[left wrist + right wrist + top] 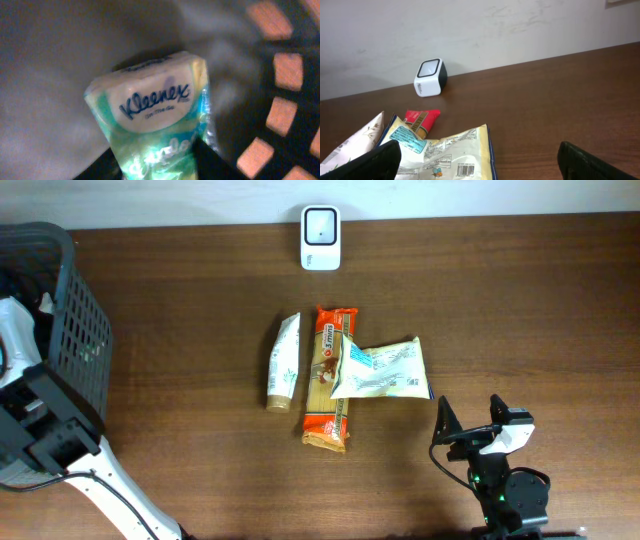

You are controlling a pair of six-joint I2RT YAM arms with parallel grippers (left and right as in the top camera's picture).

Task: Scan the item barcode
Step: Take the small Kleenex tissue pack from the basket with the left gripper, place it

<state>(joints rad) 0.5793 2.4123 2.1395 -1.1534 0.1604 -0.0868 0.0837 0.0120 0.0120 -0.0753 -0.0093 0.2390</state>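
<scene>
Far left: black basket (90, 330), with the left gripper (157, 165) down inside it. Its fingers press both sides of the Kleenex pack (150, 105), logo up; probably the item picked for scanning.

Mid-table: tube (284, 362) beside the orange packet (330, 375), with a pale pouch (385, 370) overlapping the packet, all flat.

Back edge: scanner (321, 225), face angled up.

Right: right gripper (480, 162) spread wide, empty, low near the pouch.

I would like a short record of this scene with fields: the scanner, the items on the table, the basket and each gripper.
scanner: white barcode scanner, at the far edge
loose items: tube, orange packet, pale pouch partly over the packet
basket: dark basket, on the left side
left gripper: inside the basket, fingers either side of a Kleenex pack; grip unclear
right gripper: open, holding nothing, near the pouch
</scene>
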